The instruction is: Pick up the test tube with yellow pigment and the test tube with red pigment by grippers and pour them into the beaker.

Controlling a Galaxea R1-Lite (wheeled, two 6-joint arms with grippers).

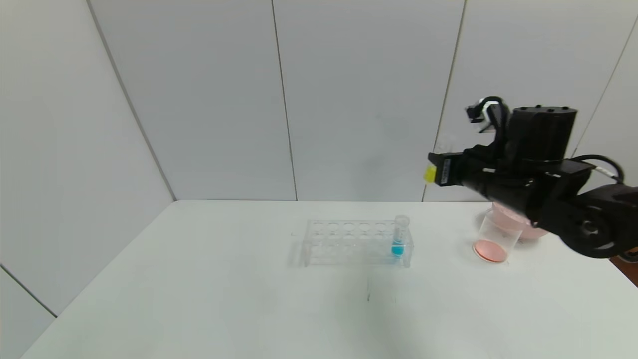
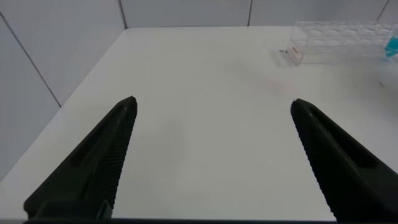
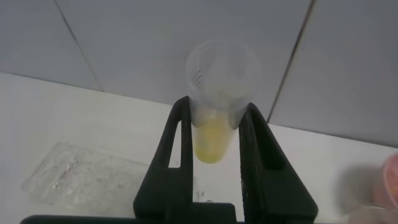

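My right gripper (image 1: 441, 167) hangs above the table's right side, up and to the left of the beaker (image 1: 497, 234). It is shut on the test tube with yellow pigment (image 1: 430, 173). In the right wrist view that tube (image 3: 214, 118) sits between the two black fingers (image 3: 176, 143), with yellow liquid in its rounded bottom and its open mouth up and tilted toward the camera. The beaker stands on the table with a thin orange-red layer in its bottom. The test tube with red pigment is out of view. My left gripper (image 2: 212, 101) is open over bare table, nothing between its fingers.
A clear tube rack (image 1: 356, 243) stands mid-table with a blue-liquid tube (image 1: 398, 238) in its right end; the left wrist view shows the rack (image 2: 342, 38) too. A pink bowl (image 1: 523, 227) sits just behind the beaker. The table's right edge (image 1: 623, 269) is near my right arm.
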